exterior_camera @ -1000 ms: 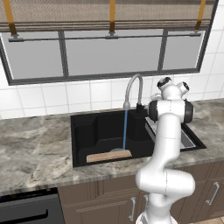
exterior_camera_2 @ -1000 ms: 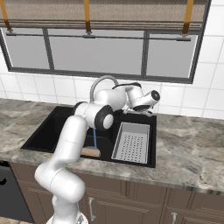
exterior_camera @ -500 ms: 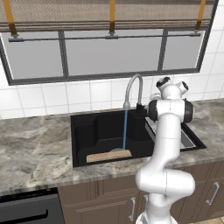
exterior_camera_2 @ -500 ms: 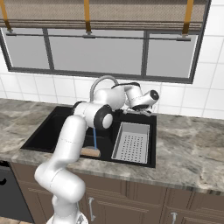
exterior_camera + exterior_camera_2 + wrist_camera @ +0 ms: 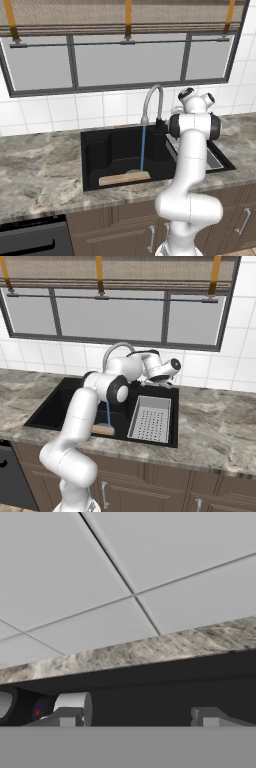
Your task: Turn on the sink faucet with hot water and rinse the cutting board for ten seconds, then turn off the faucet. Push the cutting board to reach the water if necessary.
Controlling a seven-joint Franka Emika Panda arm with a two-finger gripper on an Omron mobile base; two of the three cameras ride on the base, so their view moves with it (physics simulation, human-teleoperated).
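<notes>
Gripper: the white two-finger gripper (image 5: 135, 718) is seen at the faucet's base by the tiled wall; fingertips (image 5: 210, 717) are set apart, a grip cannot be told.
Faucet: the tall silver-grey gooseneck faucet (image 5: 151, 98) is arched over the matte-black rectangular sink (image 5: 107, 150).
Water: a thin blue stream (image 5: 143, 148) is falling straight down.
Cutting board: the light tan wooden slab (image 5: 124, 178) is lying at the sink's front, touched by the stream at its right end.
Desk: the sink is surrounded by grey marbled stone (image 5: 40, 170).

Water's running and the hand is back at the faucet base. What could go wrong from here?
The stream lands at the right end of the cutting board, so most of it may stay unrinsed. In the hand view, the handle sits beside one fingertip, not between them, so closing the hand could miss or nudge it.
</notes>
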